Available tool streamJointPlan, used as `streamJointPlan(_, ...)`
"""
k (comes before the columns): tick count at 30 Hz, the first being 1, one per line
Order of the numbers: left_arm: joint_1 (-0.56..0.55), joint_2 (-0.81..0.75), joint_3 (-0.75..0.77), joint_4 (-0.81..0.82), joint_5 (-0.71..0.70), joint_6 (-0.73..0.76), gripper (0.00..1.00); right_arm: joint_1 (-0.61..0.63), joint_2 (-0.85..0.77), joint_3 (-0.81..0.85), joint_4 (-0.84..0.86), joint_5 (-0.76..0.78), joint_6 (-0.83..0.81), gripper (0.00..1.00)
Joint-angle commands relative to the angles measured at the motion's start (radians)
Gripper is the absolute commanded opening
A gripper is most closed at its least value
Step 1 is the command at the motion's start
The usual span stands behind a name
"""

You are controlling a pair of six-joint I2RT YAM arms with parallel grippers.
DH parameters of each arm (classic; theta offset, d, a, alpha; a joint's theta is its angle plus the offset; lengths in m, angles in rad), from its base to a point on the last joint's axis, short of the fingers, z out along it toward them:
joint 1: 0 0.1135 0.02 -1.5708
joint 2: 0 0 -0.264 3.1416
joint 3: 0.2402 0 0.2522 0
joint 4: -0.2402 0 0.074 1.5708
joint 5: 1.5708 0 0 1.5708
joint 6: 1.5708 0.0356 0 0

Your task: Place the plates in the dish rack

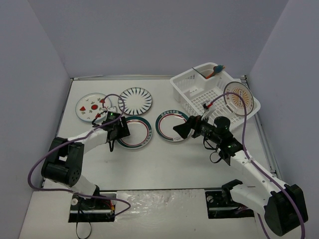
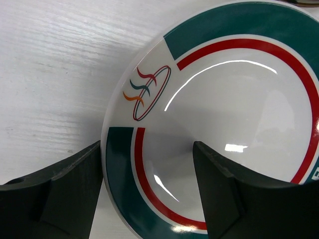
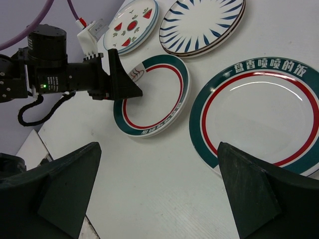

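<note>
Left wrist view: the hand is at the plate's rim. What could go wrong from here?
1. The left hand straddles the rim of the left green-rimmed plate, which lies flat on the table. A shallow pinch could slip off or just shove it.
2. The open right hand hovers at the neighbouring green-rimmed plate, so the arms might clash on the lift.

An orange-centred plate [image 1: 238,98] fills the dish rack's [image 1: 180,88] right end; its left slots lie open. Left of the rack, four flat plates [image 1: 135,100] crowd the counter [image 1: 164,167]. From the rack toward the near edge, the counter is bare.
</note>
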Motion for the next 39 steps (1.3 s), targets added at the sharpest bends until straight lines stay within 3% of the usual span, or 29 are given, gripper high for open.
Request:
streamJointPlan(1, -0.016, -0.003, 0.017, -0.089, 0.038, -0.063, 0.66, 0.018, -0.013, 0.061, 0.02, 0.013, -0.025, 1.0)
streamJointPlan(11, -0.016, -0.008, 0.119, -0.236, -0.005, -0.016, 0.64, 0.025, -0.055, 0.058, -0.044, 0.046, -0.051, 1.0)
streamJointPlan(15, -0.016, -0.001, 0.127, -0.256, -0.005, -0.012, 0.54, 0.029, -0.076, 0.046, -0.05, 0.058, -0.05, 1.0)
streamJointPlan(21, -0.016, 0.01, 0.144, -0.277, 0.002, -0.013, 0.3, 0.034, -0.09, 0.039, -0.062, 0.066, -0.048, 1.0)
streamJointPlan(27, -0.016, -0.022, 0.175, -0.331, -0.005, -0.01, 0.21, 0.04, -0.096, 0.047, -0.076, 0.072, -0.058, 1.0)
streamJointPlan(31, -0.015, -0.033, 0.195, -0.368, -0.014, -0.008, 0.1, 0.04, -0.093, 0.051, -0.091, 0.077, -0.075, 1.0)
streamJointPlan(39, -0.016, -0.046, 0.201, -0.393, 0.003, -0.004, 0.0, 0.051, -0.087, 0.029, -0.104, 0.1, -0.07, 1.0)
